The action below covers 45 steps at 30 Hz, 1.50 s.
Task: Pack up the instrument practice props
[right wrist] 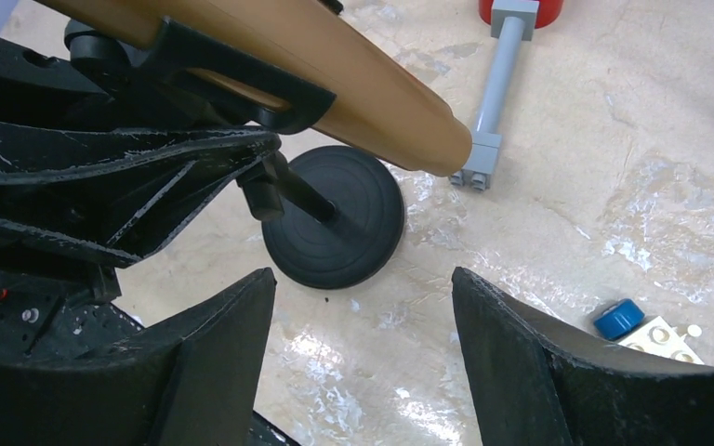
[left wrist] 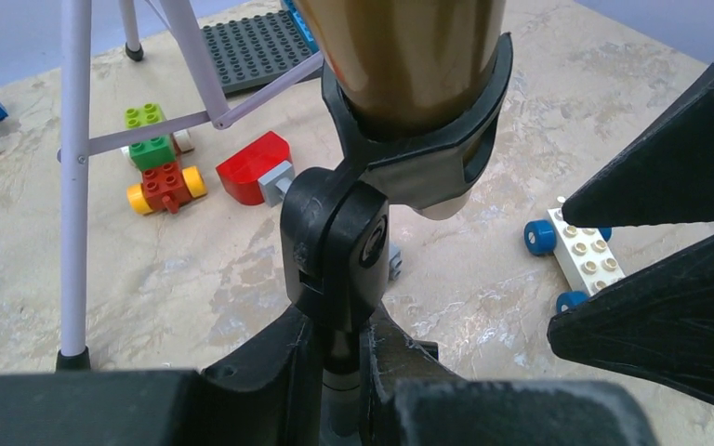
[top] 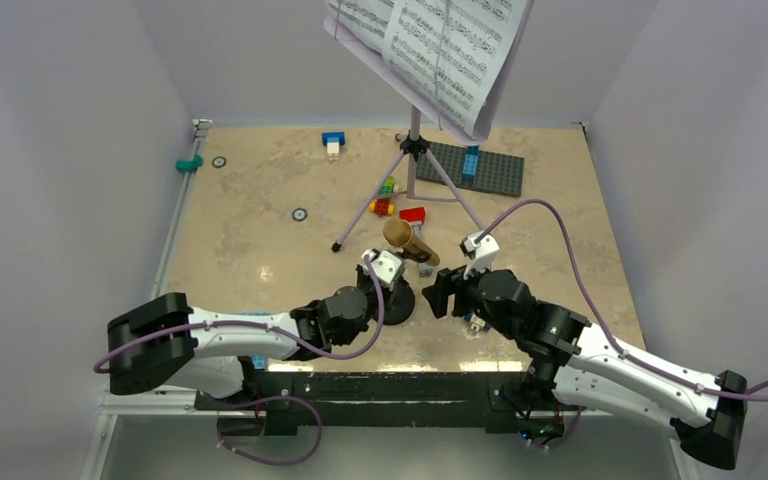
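Note:
The gold microphone [top: 407,240] [left wrist: 400,56] [right wrist: 335,65] sits tilted in the clip of the small black mic stand [left wrist: 335,242]. The stand's round base [right wrist: 335,228] rests on the table. My left gripper [top: 384,287] [left wrist: 344,372] is shut on the stand's thin post, just under the swivel joint. Close to the stand's right, my right gripper [top: 442,293] [right wrist: 363,279] is open, with its fingertips short of the base and only table between them. At the back stands the lavender music stand [top: 412,165], with white sheet-music pages [top: 440,45] on its desk.
A red-headed toy hammer [top: 413,215] [right wrist: 497,84] lies just behind the microphone. Coloured bricks [left wrist: 153,158] sit near the tripod legs, and a white wheeled brick [left wrist: 584,251] lies under the right arm. A dark grey baseplate [top: 480,168] is at the back right, a teal piece [top: 189,163] at the back left.

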Motion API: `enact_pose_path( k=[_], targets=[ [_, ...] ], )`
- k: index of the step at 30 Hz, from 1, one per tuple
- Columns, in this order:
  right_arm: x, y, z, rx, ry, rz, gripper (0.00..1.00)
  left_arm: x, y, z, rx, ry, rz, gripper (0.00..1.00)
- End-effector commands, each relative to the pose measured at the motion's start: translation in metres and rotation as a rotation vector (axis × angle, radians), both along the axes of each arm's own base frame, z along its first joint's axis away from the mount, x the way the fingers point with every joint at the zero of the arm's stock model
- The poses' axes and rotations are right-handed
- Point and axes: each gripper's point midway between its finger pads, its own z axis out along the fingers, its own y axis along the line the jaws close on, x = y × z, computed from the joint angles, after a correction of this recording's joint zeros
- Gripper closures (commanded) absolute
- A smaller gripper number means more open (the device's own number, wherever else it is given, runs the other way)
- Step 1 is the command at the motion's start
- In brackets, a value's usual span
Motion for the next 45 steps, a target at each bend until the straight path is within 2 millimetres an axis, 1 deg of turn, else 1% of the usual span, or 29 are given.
enact_pose_path(
  k=[1,5,10,15,19,23,27,30,36,40,43,45],
  targets=[
    [0.002,0.001,0.022,0.057,-0.022,-0.009,0.26,-0.015,0.008,-0.035,0.066,0.088,-0.031,0.93],
    [0.002,0.000,0.025,0.057,-0.028,-0.010,0.25,-0.017,0.013,-0.025,0.035,0.086,-0.026,0.72],
    [0.002,-0.002,0.025,0.053,-0.029,-0.014,0.25,-0.017,0.020,-0.013,-0.002,0.089,-0.005,0.53],
    [0.002,-0.004,0.028,0.056,-0.038,-0.017,0.25,-0.019,0.025,0.003,-0.035,0.080,-0.006,0.39],
    [0.001,-0.005,0.031,0.058,-0.042,-0.016,0.25,-0.024,0.032,0.016,-0.077,0.075,-0.023,0.34],
    [0.001,-0.006,0.034,0.065,-0.050,-0.015,0.25,-0.031,0.034,0.040,-0.164,0.037,-0.071,0.28],
    [0.000,-0.006,0.040,0.078,-0.063,-0.009,0.25,-0.033,0.032,0.067,-0.225,-0.012,-0.102,0.24],
    [0.000,-0.005,0.042,0.077,-0.066,-0.004,0.25,-0.029,0.028,0.079,-0.246,-0.036,-0.113,0.23],
    [-0.001,-0.006,0.045,0.078,-0.066,-0.001,0.25,-0.015,0.016,0.083,-0.249,-0.042,-0.119,0.25],
    [-0.001,-0.008,0.045,0.073,-0.066,-0.002,0.25,-0.008,0.014,0.092,-0.278,-0.059,-0.114,0.27],
    [-0.001,-0.008,0.045,0.069,-0.068,-0.002,0.25,-0.004,0.013,0.094,-0.281,-0.063,-0.116,0.29],
    [-0.001,-0.008,0.046,0.069,-0.069,-0.002,0.25,-0.002,0.012,0.093,-0.279,-0.063,-0.123,0.34]
  ],
)
